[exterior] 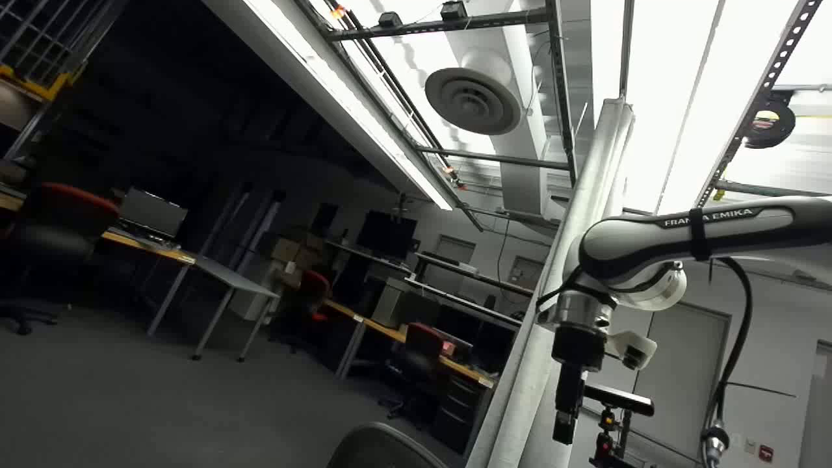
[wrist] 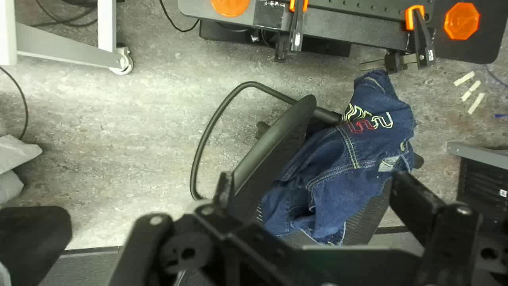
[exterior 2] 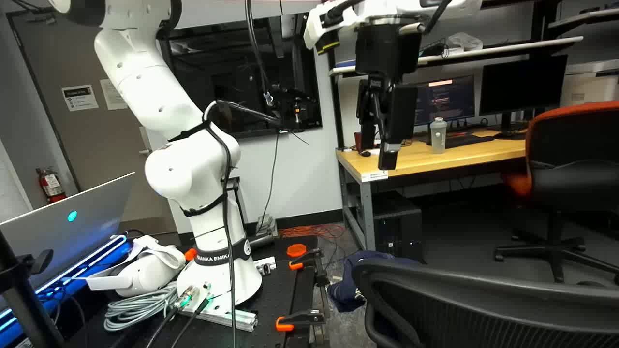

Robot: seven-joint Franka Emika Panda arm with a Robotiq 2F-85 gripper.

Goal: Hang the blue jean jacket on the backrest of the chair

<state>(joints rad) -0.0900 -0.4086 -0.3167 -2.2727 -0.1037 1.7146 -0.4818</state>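
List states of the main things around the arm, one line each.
Gripper: open, holding nothing
Chair: upright, visible top of backrest bare
Blue jean jacket: crumpled on the seat, not hung
Laptop: lid raised
Bottle: upright
Monitor behind bottle: on
Monitor beside it: dark
Grey cable: coiled

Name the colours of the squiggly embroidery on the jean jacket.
The embroidery on the blue jean jacket is yellow and red, clearest in the wrist view.
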